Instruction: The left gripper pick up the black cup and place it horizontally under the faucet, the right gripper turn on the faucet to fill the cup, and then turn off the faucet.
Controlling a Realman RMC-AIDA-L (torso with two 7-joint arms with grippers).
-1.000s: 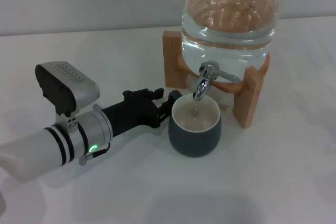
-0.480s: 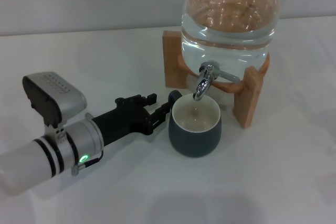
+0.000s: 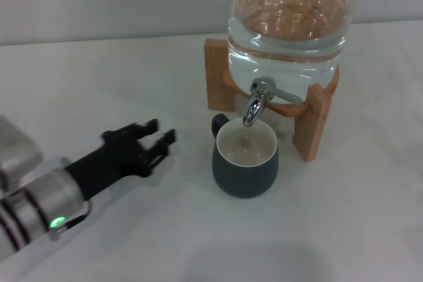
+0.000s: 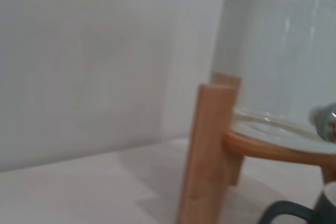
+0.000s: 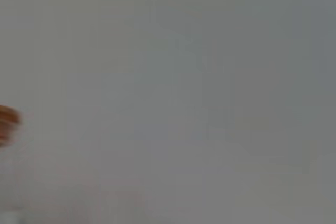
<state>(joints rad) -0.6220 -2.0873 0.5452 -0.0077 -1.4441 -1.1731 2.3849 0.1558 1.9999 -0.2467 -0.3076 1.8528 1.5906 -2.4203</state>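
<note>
The left gripper (image 3: 157,141) has its fingers (image 3: 147,127) spread apart and holds nothing. A second ago those fingers were right at the handle of the black cup (image 3: 245,160). Now they have let go and pulled back, so there is bare table (image 3: 132,77) between the fingertips and the cup.

Out past the fingertips, the black cup stands upright by itself. Its open top sits right under the spout of the faucet (image 3: 256,102). The faucet sticks out of the glass jar (image 3: 287,28), which rests on a wooden stand (image 3: 310,123).

So the cup part looks done. Next, I think, the faucet must be turned on. The right gripper does not show in any view.

I see no words or labels on anything.
</note>
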